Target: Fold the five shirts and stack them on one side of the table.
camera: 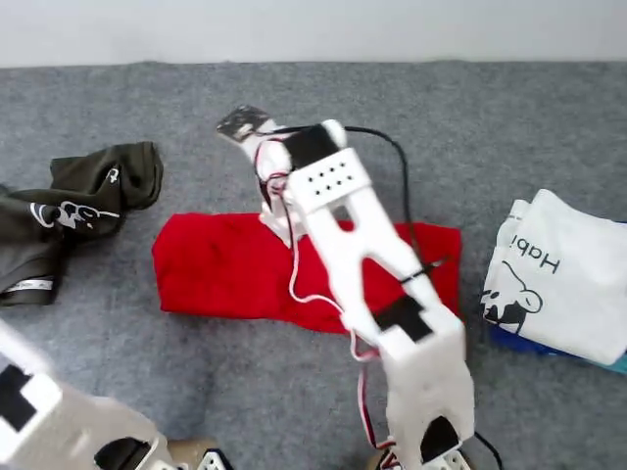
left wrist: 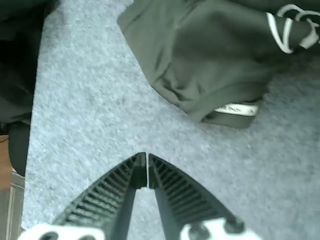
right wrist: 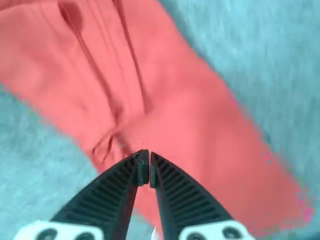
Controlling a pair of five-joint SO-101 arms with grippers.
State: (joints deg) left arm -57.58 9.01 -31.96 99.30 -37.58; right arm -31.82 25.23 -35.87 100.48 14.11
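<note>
Because the job ends in a stack at one side, we read the grey table (camera: pixel 509 127) as three zones: unfolded work at one end, the shirt in hand in the middle, finished pieces at the other end. The red shirt (camera: pixel 216 264) lies flat across the middle as a long band. We take that for a first lengthwise fold, laid where either arm can get at it. The right arm (camera: pixel 392 294) stretches over it from the near edge, so we judge this shirt to be the step in hand. At the right end the white shirt (camera: pixel 568 284) sits folded on a blue shirt (camera: pixel 514 340), touching it, which we take as the start of the stack. At the left end the dark shirt (camera: pixel 69 211) lies crumpled, well apart from the red shirt and not yet folded. The left arm (camera: pixel 49 421) sits raised at the near left corner. The right gripper (right wrist: pixel 144 167) is clenched, tips together, moving a little above the red cloth; we cannot tell whether a fold is caught between them. The left gripper (left wrist: pixel 147 170) is clenched too, with nothing in it, over bare table near the dark shirt's hem, probably parked clear of the right arm's work.
</note>
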